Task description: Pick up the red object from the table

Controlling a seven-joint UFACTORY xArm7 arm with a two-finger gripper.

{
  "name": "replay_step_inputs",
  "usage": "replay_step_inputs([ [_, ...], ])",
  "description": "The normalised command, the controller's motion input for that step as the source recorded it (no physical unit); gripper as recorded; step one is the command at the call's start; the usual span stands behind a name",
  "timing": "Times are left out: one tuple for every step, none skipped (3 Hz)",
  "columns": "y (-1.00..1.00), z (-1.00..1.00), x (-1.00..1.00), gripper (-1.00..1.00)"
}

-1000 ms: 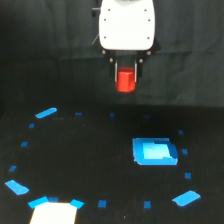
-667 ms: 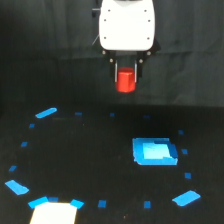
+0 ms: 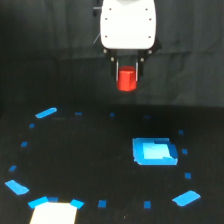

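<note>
Fingers [image 3: 118,75] clamped on the red object [image 3: 127,80] — lifted clear of the table [image 3: 100,165].
Grip looks shallow — a jolt or slackening could drop it.

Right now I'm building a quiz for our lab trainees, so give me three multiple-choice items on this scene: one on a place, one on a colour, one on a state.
1. Where is the red object?
A. Lying on the table
B. Up between the pincer fingers, above the table
C. On the blue square

2. What colour is the patch at the table's near edge?
A. Whitish
B. Green
C. Red

3. What is the pincer doing?
A. Open and empty
B. Shut on the red object
C. Out of view

Answers:
1 B, the block hangs under the white arm head, clear of the dark surface.
2 A, it shows pale beside blue tape marks.
3 B, a finger sits on each side of the block and nothing else supports it.
</note>
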Motion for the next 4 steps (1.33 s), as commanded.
replay_step_inputs([
  [0.2,0.24,0.01,-1.0],
  [-0.12,0.08,0.15,-1.0],
  [0.2,0.63,0.26,-0.99],
  [0.37,0.75,0.32,-1.0],
])
